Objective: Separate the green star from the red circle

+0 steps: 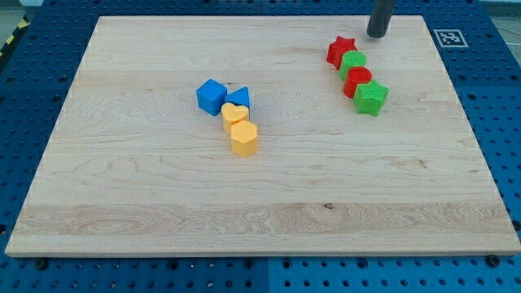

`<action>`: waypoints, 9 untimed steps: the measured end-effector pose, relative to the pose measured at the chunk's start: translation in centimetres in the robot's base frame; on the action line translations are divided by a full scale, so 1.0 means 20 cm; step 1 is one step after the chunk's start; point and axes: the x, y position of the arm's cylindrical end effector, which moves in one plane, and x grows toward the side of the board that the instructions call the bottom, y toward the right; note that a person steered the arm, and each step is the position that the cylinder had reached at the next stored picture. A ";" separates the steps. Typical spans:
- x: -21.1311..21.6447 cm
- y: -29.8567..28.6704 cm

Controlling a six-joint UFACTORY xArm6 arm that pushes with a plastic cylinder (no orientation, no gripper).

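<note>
A green star (371, 98) lies at the view's upper right, touching a red circle (356, 80) just up-left of it. Above them in the same slanted row sit a green circle (352, 62) and a red star (341, 50). My tip (377, 35) rests on the board near the top edge, up and right of the red star, apart from all the blocks and well above the green star.
Near the board's middle left a blue cube (211, 96), a blue triangle (238, 98), a yellow heart (234, 115) and a yellow hexagon (243, 138) cluster together. A marker tag (448, 37) sits at the board's (163, 203) top right corner.
</note>
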 end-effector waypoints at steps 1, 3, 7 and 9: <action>0.04 0.05; 0.27 0.06; 0.65 0.06; 0.77 0.04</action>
